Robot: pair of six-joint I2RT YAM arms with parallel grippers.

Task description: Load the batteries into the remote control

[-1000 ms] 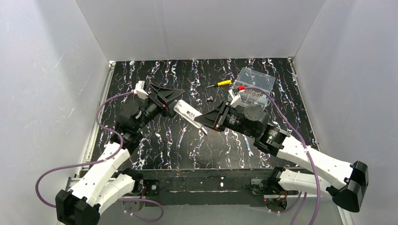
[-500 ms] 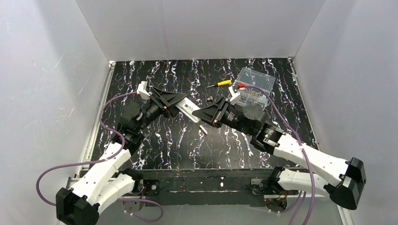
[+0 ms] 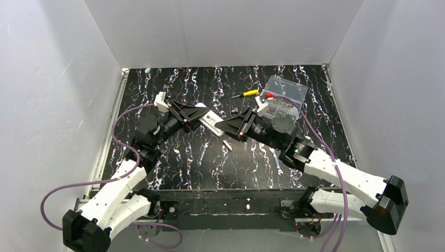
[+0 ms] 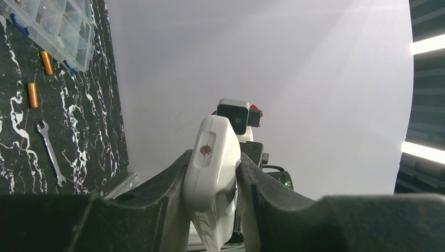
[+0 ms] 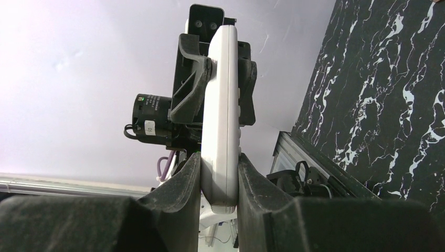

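Left wrist view: the left gripper [image 4: 212,176] has its fingers [image 4: 168,186] pressed against both sides of the remote control [image 4: 212,147], gripping one end. The right gripper [image 5: 220,173] is clamped on the opposite end. The remote is held off the table [image 3: 173,84], mid-scene. Two batteries [image 4: 33,95] lie far left, just beside the clear box [image 4: 57,26], near a wrench [image 4: 51,152].

No legible text or labels
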